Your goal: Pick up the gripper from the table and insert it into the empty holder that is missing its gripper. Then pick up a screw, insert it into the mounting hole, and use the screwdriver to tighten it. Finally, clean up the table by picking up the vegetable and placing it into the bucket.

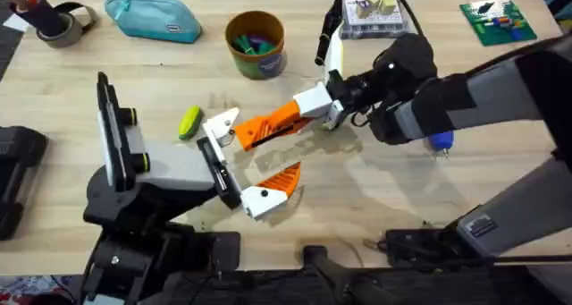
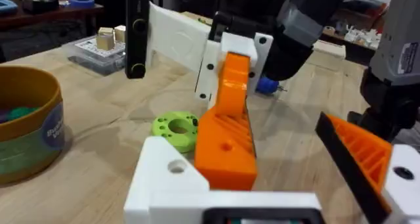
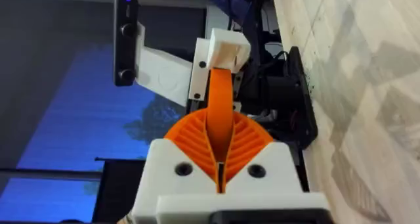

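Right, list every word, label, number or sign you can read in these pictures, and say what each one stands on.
No text here can be read.
Round ochre-yellow bucket: blue printed patch on its green band, lettering too blurred to read.
Teal zipped pouch: small white label, too small to read.
Grey right arm link: small label plate, too small to read.
Green flat board with coloured pieces: no legible marks.

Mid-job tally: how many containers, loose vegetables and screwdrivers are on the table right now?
Containers: 3 (bucket, teal pouch, clear parts box)
Loose vegetable: 1
Screwdriver, partly hidden: 1
Total: 5
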`<state>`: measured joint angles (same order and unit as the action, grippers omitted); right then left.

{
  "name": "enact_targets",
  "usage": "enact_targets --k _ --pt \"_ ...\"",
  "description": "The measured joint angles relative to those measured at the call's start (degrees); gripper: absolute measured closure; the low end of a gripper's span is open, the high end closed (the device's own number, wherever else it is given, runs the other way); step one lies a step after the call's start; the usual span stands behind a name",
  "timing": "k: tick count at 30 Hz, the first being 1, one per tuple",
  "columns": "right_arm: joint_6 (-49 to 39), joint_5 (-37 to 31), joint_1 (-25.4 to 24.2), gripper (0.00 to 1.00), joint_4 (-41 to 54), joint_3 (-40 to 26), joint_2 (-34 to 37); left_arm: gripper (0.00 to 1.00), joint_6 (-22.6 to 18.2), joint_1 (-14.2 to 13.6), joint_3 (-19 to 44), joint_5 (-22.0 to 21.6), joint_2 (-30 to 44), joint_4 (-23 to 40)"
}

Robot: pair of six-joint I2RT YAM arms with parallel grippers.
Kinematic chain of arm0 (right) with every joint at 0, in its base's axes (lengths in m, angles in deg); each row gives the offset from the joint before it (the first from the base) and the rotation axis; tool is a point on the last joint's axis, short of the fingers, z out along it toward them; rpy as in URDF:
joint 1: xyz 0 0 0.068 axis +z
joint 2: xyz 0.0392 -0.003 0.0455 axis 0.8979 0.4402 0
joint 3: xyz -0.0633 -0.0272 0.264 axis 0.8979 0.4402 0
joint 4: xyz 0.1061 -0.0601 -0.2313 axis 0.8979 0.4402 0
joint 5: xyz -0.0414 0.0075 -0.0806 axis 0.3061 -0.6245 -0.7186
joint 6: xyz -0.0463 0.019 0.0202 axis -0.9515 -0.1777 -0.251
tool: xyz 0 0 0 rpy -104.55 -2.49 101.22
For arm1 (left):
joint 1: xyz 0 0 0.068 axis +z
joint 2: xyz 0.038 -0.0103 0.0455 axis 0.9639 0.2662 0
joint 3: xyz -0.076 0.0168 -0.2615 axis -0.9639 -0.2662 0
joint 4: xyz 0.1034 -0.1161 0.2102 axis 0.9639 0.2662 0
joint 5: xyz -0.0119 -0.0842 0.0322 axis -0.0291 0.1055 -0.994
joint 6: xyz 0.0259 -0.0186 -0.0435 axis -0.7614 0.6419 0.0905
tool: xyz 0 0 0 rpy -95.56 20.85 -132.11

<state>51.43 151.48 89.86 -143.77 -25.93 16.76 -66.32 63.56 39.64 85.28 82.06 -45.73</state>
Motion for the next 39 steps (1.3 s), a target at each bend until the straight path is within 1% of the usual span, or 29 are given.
enact_targets --k 9,17,23,30,39 --pt "-0.82 -0.08 0.0 0.982 0.24 0.0 -0.43 0.01 0.0 0.0 0.0 0.0 0.02 0.0" --pt "-0.83 -0.47 0.0 0.982 4.98 0.0 -0.43 0.01 0.02 0.0 0.01 0.0 0.0 0.0" --pt "-0.84 -0.52 0.0 0.982 2.77 0.0 -0.43 0.01 0.0 0.0 -0.01 0.0 0.0 0.0" --pt "-0.81 -1.01 0.11 0.982 3.27 0.0 -0.43 0.01 0.0 0.0 0.01 0.0 0.0 0.0" --pt "-0.82 -3.61 2.18 0.982 3.72 0.0 -0.43 0.01 0.0 0.0 -0.01 0.0 0.01 -0.01"
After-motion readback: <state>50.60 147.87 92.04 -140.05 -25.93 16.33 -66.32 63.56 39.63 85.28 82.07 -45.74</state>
